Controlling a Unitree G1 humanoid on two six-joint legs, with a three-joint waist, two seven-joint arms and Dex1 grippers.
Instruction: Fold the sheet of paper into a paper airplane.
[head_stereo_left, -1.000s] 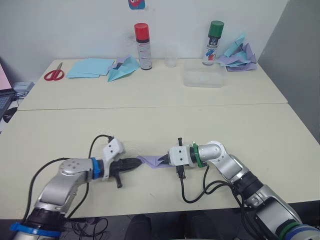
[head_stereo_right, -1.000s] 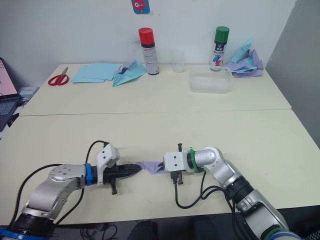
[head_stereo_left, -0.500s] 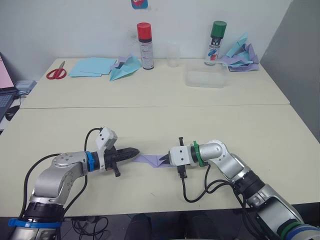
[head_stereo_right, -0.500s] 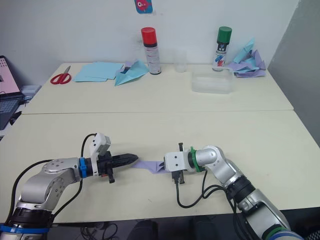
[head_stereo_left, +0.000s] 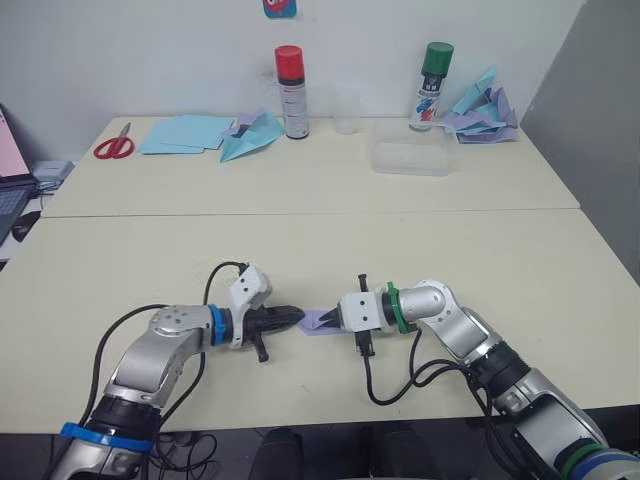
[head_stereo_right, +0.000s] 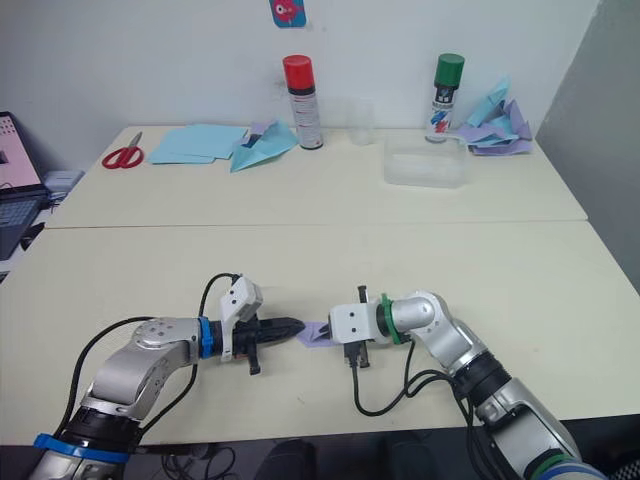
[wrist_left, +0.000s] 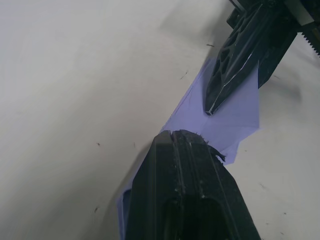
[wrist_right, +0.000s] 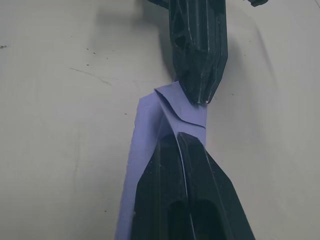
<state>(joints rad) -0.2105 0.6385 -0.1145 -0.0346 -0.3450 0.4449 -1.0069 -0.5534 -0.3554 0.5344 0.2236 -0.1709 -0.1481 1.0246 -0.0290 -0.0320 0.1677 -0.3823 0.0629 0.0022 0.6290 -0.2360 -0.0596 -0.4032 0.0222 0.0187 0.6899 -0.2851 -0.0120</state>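
Left tool (head_stereo_left: 297, 317) moved in — tips closed on paper airplane (head_stereo_left: 318, 321); right tool (head_stereo_left: 325, 320) clamps it.

Head stereo overhead; wrist cameras close.

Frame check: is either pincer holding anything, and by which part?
The folded lavender paper lies on the table between both shut pincers. The left pincer covers one end, the right pincer the other; whether they clamp or only press it cannot be told.

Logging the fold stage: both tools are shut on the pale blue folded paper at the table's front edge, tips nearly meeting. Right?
One thing is off: the colour. The folded paper is lavender, as the left wrist view shows; the pale blue sheets lie at the back. The left tool and right tool are both shut on it, tips nearly meeting.
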